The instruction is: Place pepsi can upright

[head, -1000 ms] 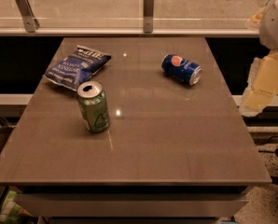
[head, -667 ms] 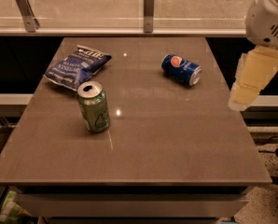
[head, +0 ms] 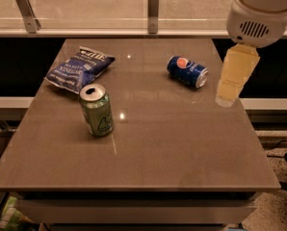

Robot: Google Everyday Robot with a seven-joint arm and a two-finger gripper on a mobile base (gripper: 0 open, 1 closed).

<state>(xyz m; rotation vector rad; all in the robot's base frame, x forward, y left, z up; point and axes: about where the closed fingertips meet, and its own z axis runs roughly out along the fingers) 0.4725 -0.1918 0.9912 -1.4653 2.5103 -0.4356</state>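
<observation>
One gripper [head: 227, 96] is in view, a pale yellowish piece hanging from the arm's white housing [head: 261, 13] over the right edge of the single brown table [head: 182, 153]. Whether it is released or clenched cannot be told. Nothing shows in its grasp.

There are two cans and one bag. The one pepsi can [head: 187, 71] lies on its side on the table just left of the gripper and a little farther back, apart from it. One silver end points toward the gripper and the round logo faces up. The one green can [head: 97, 110] stands upright well to the gripper's left and nearer the camera, its opened top showing. The one blue chip bag [head: 80, 67] lies flat farthest to the gripper's left, beyond the green can. Two metal posts [head: 153, 11] stand on the rail behind the table, both left of the gripper.

Against the frames of a second ago, the gripper has come leftward: then it hung out past the table's right edge, now it overlaps that edge and is closer to the pepsi can. More of the white housing shows. Both cans and the bag lie where they did.
</observation>
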